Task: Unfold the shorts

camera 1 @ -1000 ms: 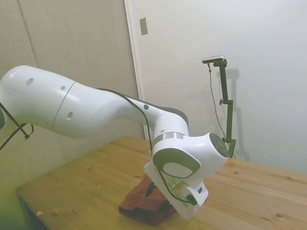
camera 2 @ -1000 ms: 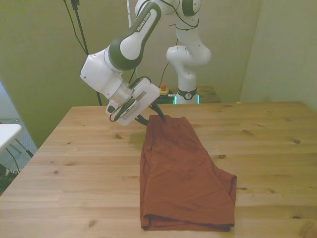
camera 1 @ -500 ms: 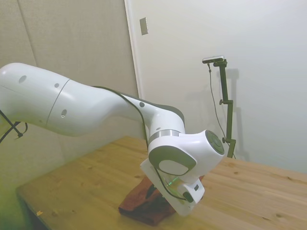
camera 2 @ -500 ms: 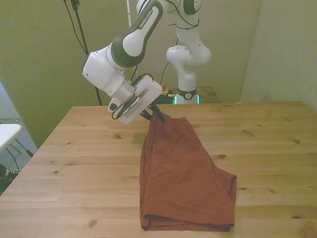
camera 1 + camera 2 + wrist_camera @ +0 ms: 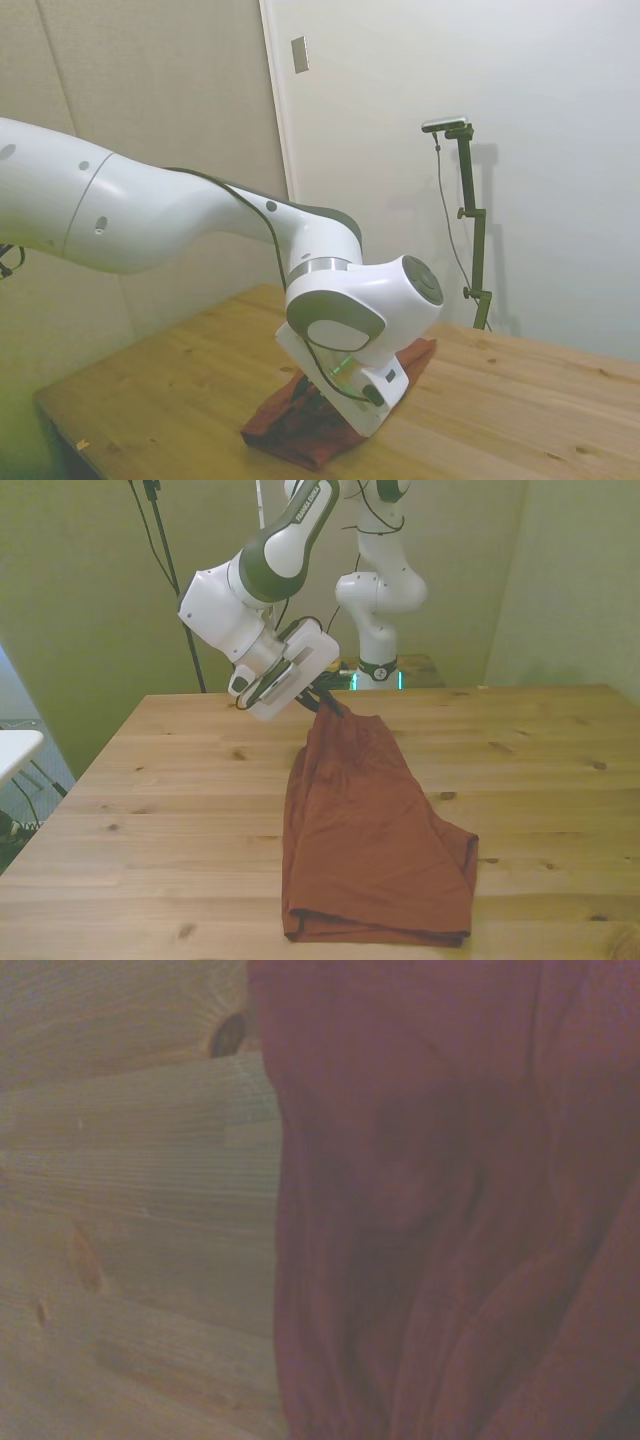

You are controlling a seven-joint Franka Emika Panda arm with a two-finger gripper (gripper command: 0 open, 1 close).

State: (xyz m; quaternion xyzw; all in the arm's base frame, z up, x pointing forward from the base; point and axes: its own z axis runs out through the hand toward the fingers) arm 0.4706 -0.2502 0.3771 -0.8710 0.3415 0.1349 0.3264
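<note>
**Claw pinching the far end of folded shorts on a wooden worktop**

Item 1, the shorts: rust-brown soft fabric, lying folded lengthwise on the worktop, roughly in its middle. In the front view the cloth runs from the near edge, where a folded lower layer shows as a dark line along the hem, back toward the far side. The near part lies flat; one corner juts out toward the front view's right. The far end narrows and rises off the wood into a small peak, with creases running down from it. In the side view the shorts show as a low rumpled heap under the arm, with another strip of the same fabric visible beyond the wrist.

Item 2, the claw: dark fingers closed together on the raised far edge of the shorts, the fabric pinched between them. The claw sits at the tip of a white arm whose wrist is tilted, the fingers pointing down and toward the front view's right. In the side view the wrist housing partly hides the fingers.

Item 3, wrist view: blurred close-up of the shorts hanging in long soft folds, with bare planks of the worktop beside them and a dark knot in the wood.
</note>
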